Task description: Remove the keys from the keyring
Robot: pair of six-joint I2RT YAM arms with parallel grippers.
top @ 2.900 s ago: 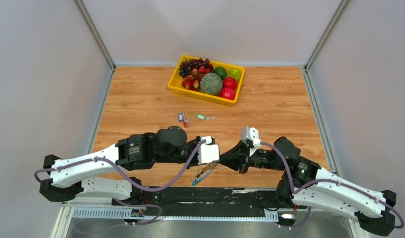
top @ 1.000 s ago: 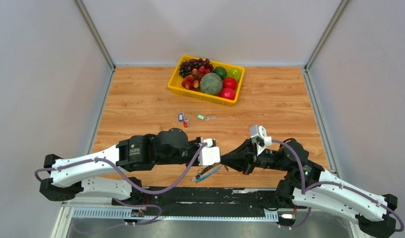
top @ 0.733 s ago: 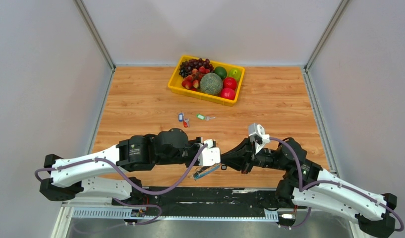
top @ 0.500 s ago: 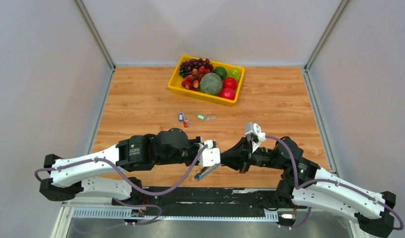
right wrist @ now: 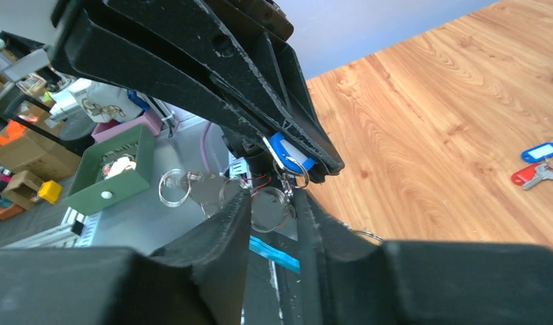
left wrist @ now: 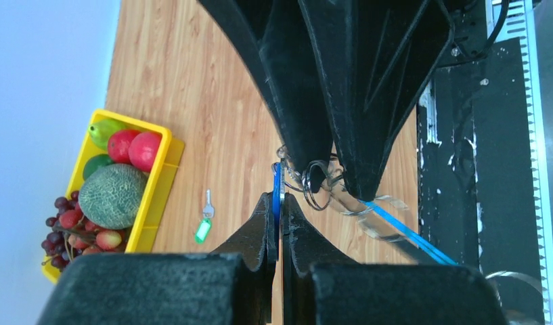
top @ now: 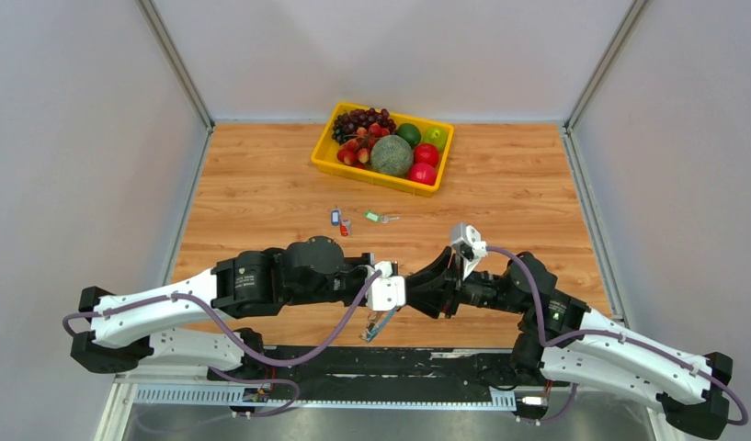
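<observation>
My left gripper (left wrist: 279,196) is shut on a blue key (right wrist: 287,152) that hangs on the keyring's small metal rings. My right gripper (right wrist: 272,200) faces it tip to tip, its fingers opening around those metal rings (left wrist: 319,191) and a clear disc (right wrist: 268,210). The keyring (top: 378,323) dangles below both grippers near the table's front edge; its blue section (left wrist: 402,230) trails to the right in the left wrist view. A blue key (top: 335,217), a red key (top: 345,227) and a green key (top: 372,217) lie loose on the table. In the top view the left gripper (top: 396,294) meets the right gripper (top: 415,292).
The yellow fruit tray (top: 327,158) stands at the back centre, holding grapes, a melon and apples. It also shows in the left wrist view (left wrist: 158,183). The black base rail (top: 426,360) runs under the dangling keyring. Grey walls close in the table's sides.
My right gripper has begun to open. The keyring, stretched sideways a second ago, now hangs more steeply. The left arm has barely moved.
</observation>
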